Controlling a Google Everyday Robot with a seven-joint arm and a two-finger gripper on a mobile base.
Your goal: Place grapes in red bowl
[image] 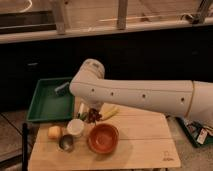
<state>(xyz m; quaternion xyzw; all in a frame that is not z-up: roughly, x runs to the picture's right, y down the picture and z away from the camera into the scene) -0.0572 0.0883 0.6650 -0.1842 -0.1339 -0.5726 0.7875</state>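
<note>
Grapes [96,117], soft, light and easily crushed, sit pinched in my closed gripper [91,115] behind the bowl [103,138], best held gently near the stem.

The one view looks down from a raised spot in front of the wooden counter [145,150], tilted forward so that the counter fills the lower part of the frame and a dark wall [150,55] with a pale ledge [150,27] runs across the top. It stands at middling range, with nearly the whole counter top in frame and its near edge close to the bottom border. The white arm [145,97] enters from the right edge and crosses the middle, ending in the tool [91,115], well above the counter's far left part, just beside the green tray [47,102].
</note>
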